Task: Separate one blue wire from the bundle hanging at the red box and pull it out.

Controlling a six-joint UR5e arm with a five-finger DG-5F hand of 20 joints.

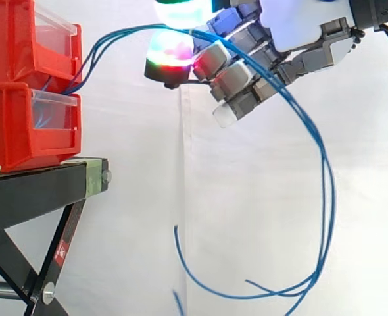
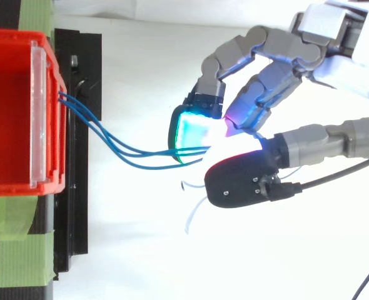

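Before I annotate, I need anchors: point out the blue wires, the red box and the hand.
blue wires (image 2: 128, 152), top view, mid-span
red box (image 2: 9, 112), top view, bare floor
hand (image 1: 292, 26), side view, palm

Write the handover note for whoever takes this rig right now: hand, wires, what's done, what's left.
Hand: shut on the blue wires, pinched between thumb and finger pads, out in front of the red box.
Wires: three strands leave the box front and run together to the hand. Past it they loop down and hang free, clear of the black stand.
Done: bundle grasped.
Left: no strand is apart from the others yet. Single one out, then pull it from the box. How many strands the pads hold cannot be told.
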